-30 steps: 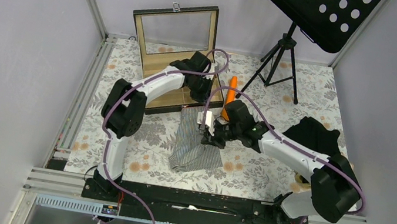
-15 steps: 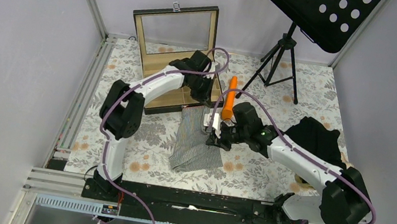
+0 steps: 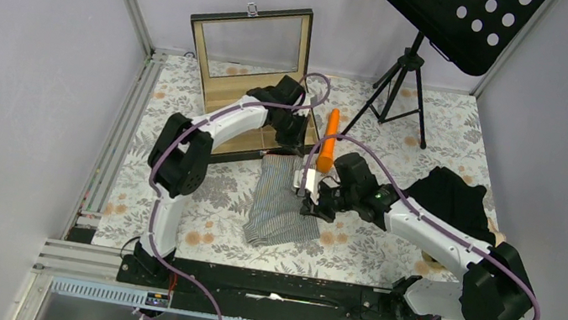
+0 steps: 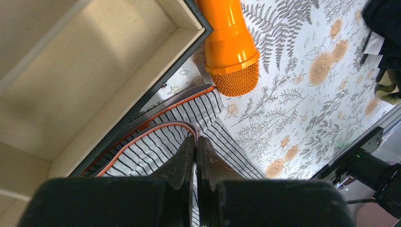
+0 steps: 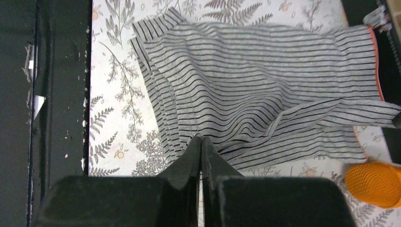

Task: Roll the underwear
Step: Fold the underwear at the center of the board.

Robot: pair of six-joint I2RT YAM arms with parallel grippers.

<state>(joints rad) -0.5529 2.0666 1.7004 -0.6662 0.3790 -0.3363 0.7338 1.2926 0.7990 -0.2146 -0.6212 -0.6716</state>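
The light grey pinstriped underwear (image 3: pixel 278 202) lies on the floral cloth, its orange-trimmed waistband toward the wooden box. My left gripper (image 3: pixel 293 146) is shut on the waistband edge (image 4: pixel 189 128) next to the box wall. My right gripper (image 3: pixel 309 206) is shut on the garment's right side edge (image 5: pixel 201 138); the rest of the fabric spreads wrinkled beyond it (image 5: pixel 265 90). A heap of black underwear (image 3: pixel 449 197) lies at the right, behind the right arm.
An open wooden box (image 3: pixel 244 90) with a glass lid stands at the back left. An orange toy microphone (image 3: pixel 329 139) lies beside it, also in the left wrist view (image 4: pixel 230 45). A black tripod (image 3: pixel 401 80) with a music stand is at the back right.
My right gripper has slid right and slightly toward the front along the striped garment's edge, pulling the fabric. My left gripper stays holding the waistband by the box.
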